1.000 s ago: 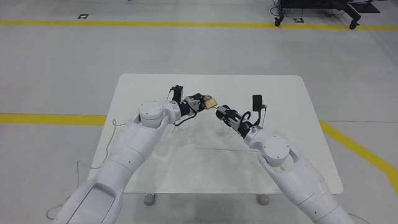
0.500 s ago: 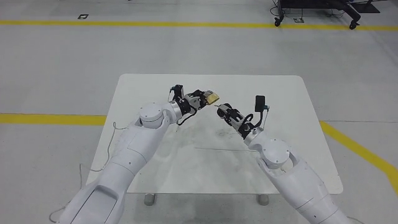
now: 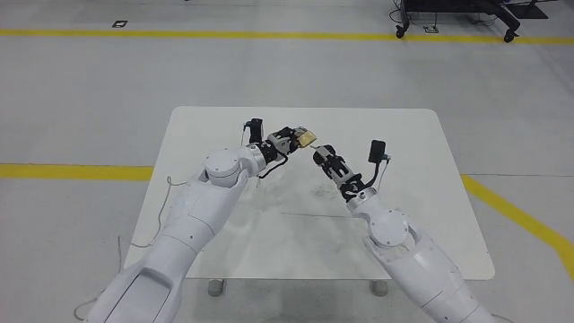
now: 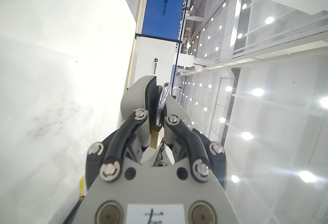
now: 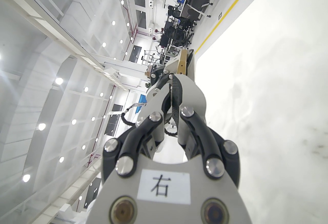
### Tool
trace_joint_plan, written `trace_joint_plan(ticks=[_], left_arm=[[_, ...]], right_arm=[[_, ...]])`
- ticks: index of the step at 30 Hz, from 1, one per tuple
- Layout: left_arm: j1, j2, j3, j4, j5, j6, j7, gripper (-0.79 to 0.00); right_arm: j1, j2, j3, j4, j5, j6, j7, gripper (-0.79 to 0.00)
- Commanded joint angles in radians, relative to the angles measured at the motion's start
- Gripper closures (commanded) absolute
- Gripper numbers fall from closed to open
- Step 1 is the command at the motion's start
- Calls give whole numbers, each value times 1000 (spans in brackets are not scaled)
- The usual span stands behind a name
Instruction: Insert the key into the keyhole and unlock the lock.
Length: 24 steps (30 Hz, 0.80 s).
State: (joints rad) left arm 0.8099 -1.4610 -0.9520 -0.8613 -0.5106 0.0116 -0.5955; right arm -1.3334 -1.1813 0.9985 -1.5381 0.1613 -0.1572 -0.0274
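1. Bench (image 3: 404,135): white top. Both arms meet over its far half, about midway between the left and right edges.
2. Left gripper (image 3: 294,137): fingers drawn in tight on the lock (image 3: 306,138), a small brass padlock. In the top view the brass body sticks out past the fingertips, on the side facing the right arm.
3. Left wrist view: the left gripper (image 4: 160,93) has its two pale fingers nearly together. The lock (image 4: 156,136) shows as a brass block in the narrow gap between them, clamped from both sides. A silvery metal piece (image 4: 164,97) runs along the gap nearer the tips. I cannot tell whether it is the shackle.
4. Right gripper (image 3: 320,153): just beside the lock on the near-right side, tips pointed at the brass body. From above, tip and lock look close to touching, but contact cannot be confirmed.
5. Right wrist view: the right gripper (image 5: 176,81) has its fingers pressed together, with only a dark ribbed pad edge showing in the seam. I cannot make out whether anything thin is pinched there.
6. Same view: the lock (image 5: 183,62) sits straight beyond the right fingertips, seen edge-on as a brass bar. The left gripper (image 5: 160,76) is alongside and behind it.
7. Lock relative to the grippers: inside the left grip, directly ahead of the right tips, in line with the right fingers.
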Motion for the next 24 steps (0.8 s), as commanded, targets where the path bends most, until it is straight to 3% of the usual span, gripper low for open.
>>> trace_joint_plan(ticks=[1, 9, 24], left_arm=[[0, -1, -2, 1, 3, 1, -1, 0], [-3, -4, -7, 8, 7, 8, -14, 0], [-6, -11, -17, 22, 10, 8, -22, 0]], right_arm=[[7, -7, -7, 12, -1, -2, -20, 0], [22, -24, -12, 36, -61, 9, -82, 0], [27, -50, -27, 46, -133, 34, -89, 0]])
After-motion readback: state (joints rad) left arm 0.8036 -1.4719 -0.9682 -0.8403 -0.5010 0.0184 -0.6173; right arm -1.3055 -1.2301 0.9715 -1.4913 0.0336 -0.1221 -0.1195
